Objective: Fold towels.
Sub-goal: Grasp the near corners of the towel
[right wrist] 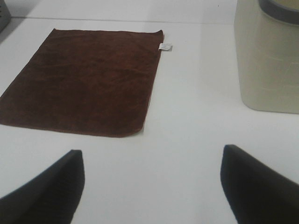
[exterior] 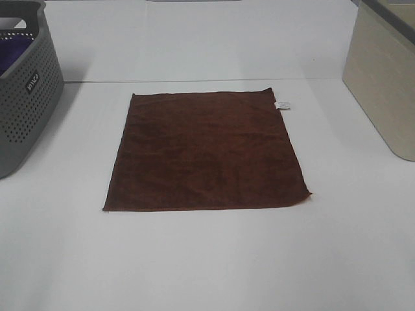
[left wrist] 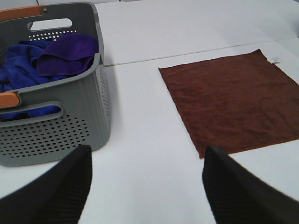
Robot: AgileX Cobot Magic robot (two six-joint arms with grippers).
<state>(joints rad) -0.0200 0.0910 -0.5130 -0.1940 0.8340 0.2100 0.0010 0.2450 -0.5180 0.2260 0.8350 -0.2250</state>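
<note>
A dark brown towel (exterior: 206, 151) lies flat and unfolded in the middle of the white table, with a small white tag (exterior: 283, 105) at its far right corner. It also shows in the left wrist view (left wrist: 231, 103) and the right wrist view (right wrist: 84, 80). Neither gripper shows in the exterior high view. My left gripper (left wrist: 145, 186) is open and empty, above the table between the basket and the towel's near left corner. My right gripper (right wrist: 152, 186) is open and empty, above bare table off the towel's near right corner.
A grey perforated basket (exterior: 32, 103) stands at the left edge of the table; it holds blue and purple towels (left wrist: 46, 60). A beige bin (exterior: 382, 84) stands at the right edge. A table seam (exterior: 194, 80) runs behind the towel.
</note>
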